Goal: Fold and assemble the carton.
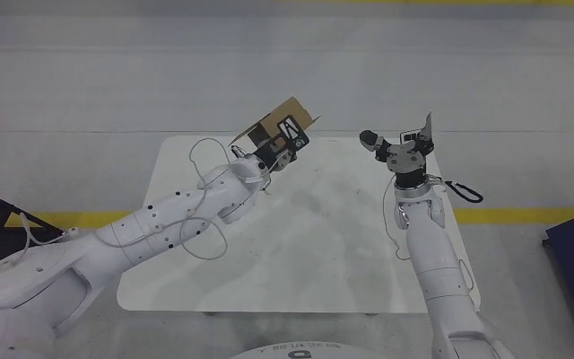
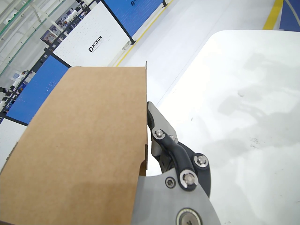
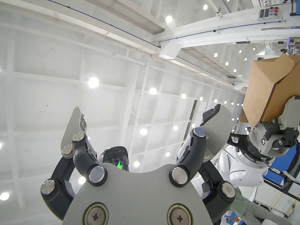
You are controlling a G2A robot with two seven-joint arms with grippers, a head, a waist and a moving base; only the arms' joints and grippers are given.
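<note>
Carton (image 1: 285, 115), clamped by one edge in the left hand (image 1: 289, 136), could twist loose and fall off the desk (image 1: 314, 242); right hand (image 1: 399, 133) gapes empty.

white, glossy, rounded shells on left arm (image 1: 161, 229) and right arm (image 1: 435, 256). thin white cables (image 1: 199, 154) looped alongside; black loop (image 1: 463, 191) by the right wrist. left gripper (image 1: 287, 139) and right gripper (image 3: 147, 111): grey plates, black curved links (image 3: 80, 154), silver bolts (image 3: 96, 175), cross-head screws (image 3: 95, 216), ridged black pads (image 3: 209, 114).
</note>
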